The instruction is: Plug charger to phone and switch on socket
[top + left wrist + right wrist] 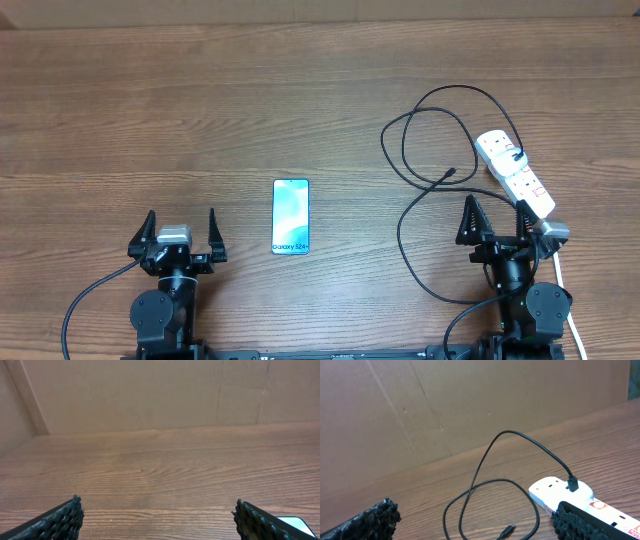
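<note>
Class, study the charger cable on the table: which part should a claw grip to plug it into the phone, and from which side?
Grip the charger just behind its plug tip, coming from above, straddling the cable. That free end lies flat on the table, so sideways access is poor; the open right claw is nearest.

Brown wood-grain worktop [300, 90], evenly lit. Plain cardboard panels [125, 395] stand along its far edge as backdrop.
</note>
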